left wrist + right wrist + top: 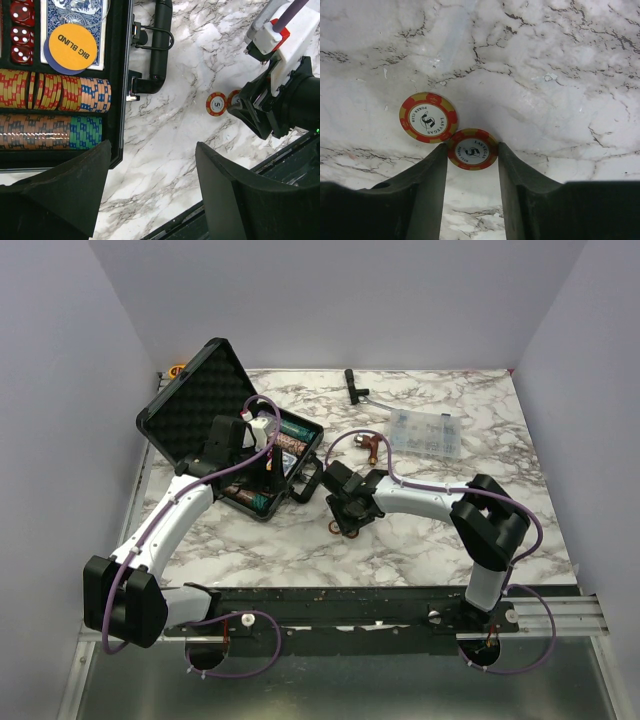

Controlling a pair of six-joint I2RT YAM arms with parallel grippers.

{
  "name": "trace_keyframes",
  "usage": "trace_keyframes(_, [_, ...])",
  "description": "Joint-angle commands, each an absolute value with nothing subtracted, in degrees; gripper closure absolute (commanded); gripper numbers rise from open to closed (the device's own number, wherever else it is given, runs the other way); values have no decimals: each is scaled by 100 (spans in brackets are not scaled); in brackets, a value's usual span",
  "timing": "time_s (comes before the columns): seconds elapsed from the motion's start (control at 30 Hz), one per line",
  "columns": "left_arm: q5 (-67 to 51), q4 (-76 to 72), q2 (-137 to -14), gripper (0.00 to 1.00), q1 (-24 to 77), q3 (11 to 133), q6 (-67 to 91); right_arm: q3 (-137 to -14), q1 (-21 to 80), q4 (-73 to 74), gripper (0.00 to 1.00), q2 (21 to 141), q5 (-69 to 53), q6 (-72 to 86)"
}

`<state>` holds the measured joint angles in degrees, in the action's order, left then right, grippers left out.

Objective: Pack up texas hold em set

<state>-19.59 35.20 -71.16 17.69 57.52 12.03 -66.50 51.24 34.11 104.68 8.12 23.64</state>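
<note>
Case open, bench left-rear; chip rows, deck inside. Two chips loose mid-bench, unpacked. Right pincer narrow astride one, grip unclear; left pincer wide, empty. Lid to shut.

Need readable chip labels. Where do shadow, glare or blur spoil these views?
Right wrist: upper chip and lower chip sharp, lettering readable; soft shadow on the marble around the right end effector. Left wrist: Big Blind button crisp, left end effector dark in the foreground. Top external: even light, labels too small to read.
</note>
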Motion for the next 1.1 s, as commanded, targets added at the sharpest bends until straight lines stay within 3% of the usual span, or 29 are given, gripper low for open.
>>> trace_keyframes(0.0, [-2083, 3428, -7169, 32, 1731, 5739, 1152, -6378, 5091, 3353, 60, 10833, 790, 2284])
trace_keyframes(0.4, [-3105, 2854, -7400, 32, 1731, 5442, 1927, -5763, 5089, 2382, 76, 9846, 998, 2487])
trace_keyframes(0.7, [-4072, 1440, -7364, 32, 1731, 4669, 3438, -5118, 5090, 1621, 78, 8987, 1266, 2478])
trace_keyframes(0.83, [-4272, 1196, -7485, 32, 1731, 4584, 3739, -5416, 5090, 2070, 67, 9117, 1010, 2359])
trace_keyframes(0.93, [-4162, 1318, -7484, 32, 1731, 4613, 3715, -5805, 5090, 2715, 44, 9346, 795, 2360])
trace_keyframes(1.07, [-3478, 1654, -7163, 32, 1731, 4634, 3519, -6370, 5089, 3393, 22, 9743, 403, 2283])
